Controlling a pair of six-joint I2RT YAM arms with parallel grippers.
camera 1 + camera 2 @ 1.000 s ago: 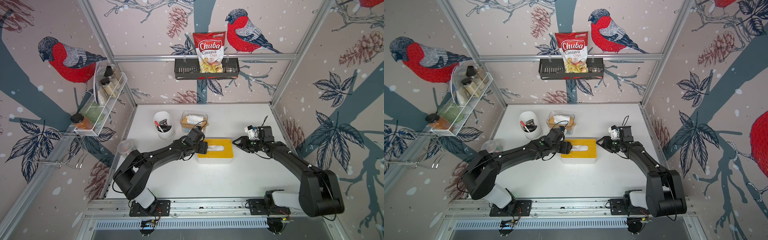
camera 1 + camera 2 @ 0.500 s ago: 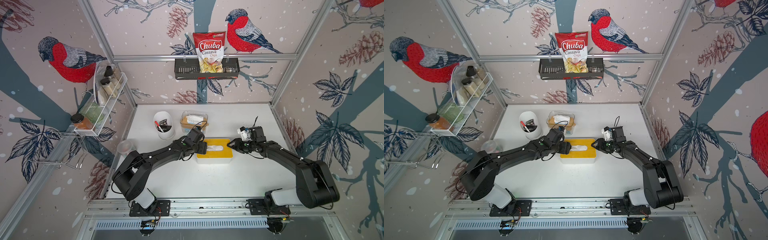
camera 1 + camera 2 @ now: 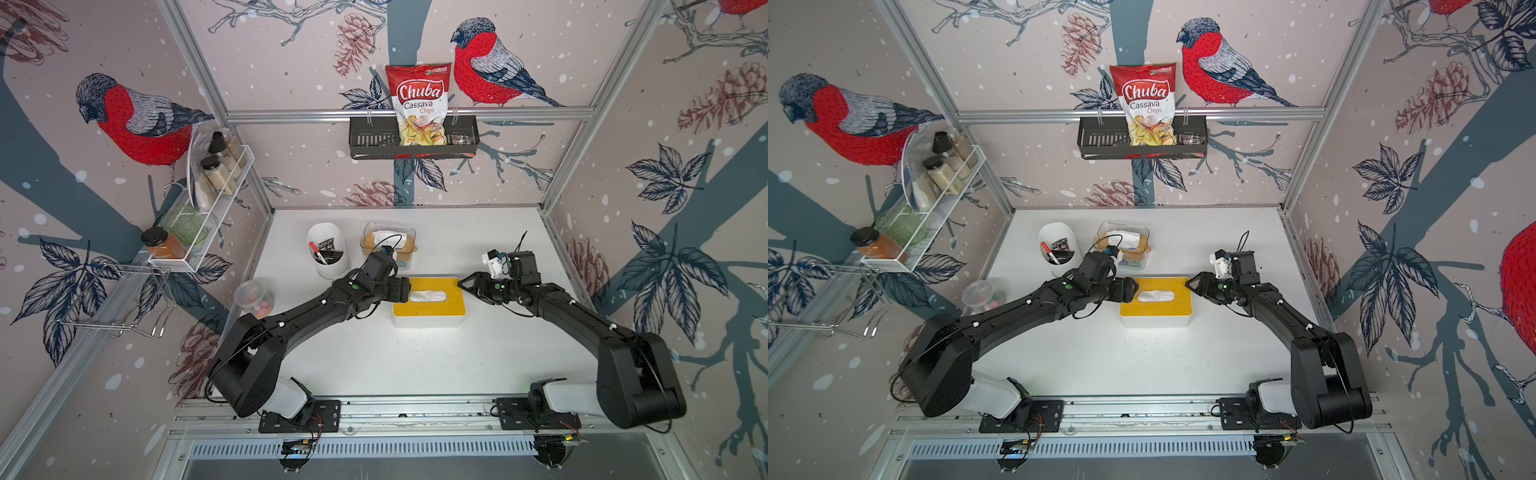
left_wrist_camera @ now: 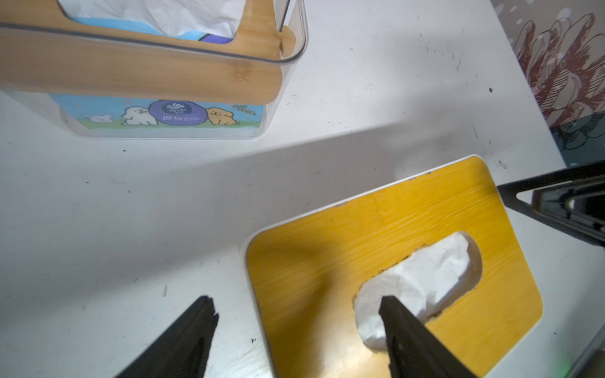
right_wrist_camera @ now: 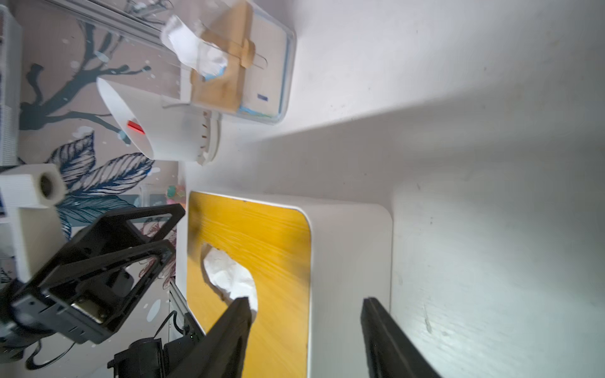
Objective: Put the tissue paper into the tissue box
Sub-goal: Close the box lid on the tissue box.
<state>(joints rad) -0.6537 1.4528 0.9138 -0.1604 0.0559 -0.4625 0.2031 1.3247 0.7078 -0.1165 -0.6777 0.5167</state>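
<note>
In both top views I see the box (image 3: 428, 309) in the middle of the table (image 3: 374, 357), yellow lid on, with the tissue (image 3: 427, 296) bunched in the lid's slot. The left gripper (image 3: 405, 289) is at the box's left end and the right gripper (image 3: 463, 284) at its right end. On the left wrist view the left jaws stand apart, gripping nothing, with one finger (image 4: 409, 333) over the tissue's end. On the right wrist view the right jaws are also spread and empty. One finger (image 5: 229, 333) is by the tissue and the other is past the lid's edge.
</note>
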